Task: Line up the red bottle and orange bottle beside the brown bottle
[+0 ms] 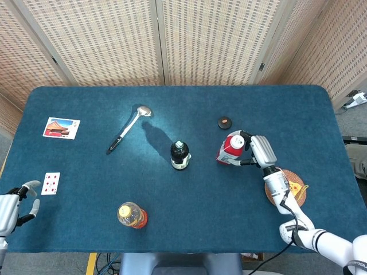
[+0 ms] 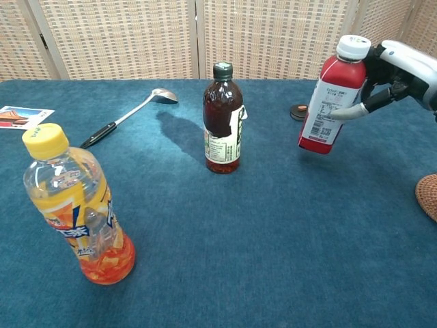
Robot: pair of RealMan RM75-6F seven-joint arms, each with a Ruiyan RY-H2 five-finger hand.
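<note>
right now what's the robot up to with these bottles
The right robot hand grips the red bottle, tilted and lifted off the blue table, to the right of the brown bottle. The brown bottle stands upright mid-table. The orange bottle stands untouched near the front left edge. The left robot hand rests at the table's left corner, holding nothing. Neither bottle is lined up yet.

Red bottle (image 2: pixel 331 96), white cap, tilted, lifted off table, R of brown bottle (image 2: pixel 222 119), which stands upright at centre, dark cap. Orange bottle (image 2: pixel 76 207), yellow cap, upright, near front-left, well apart.
</note>
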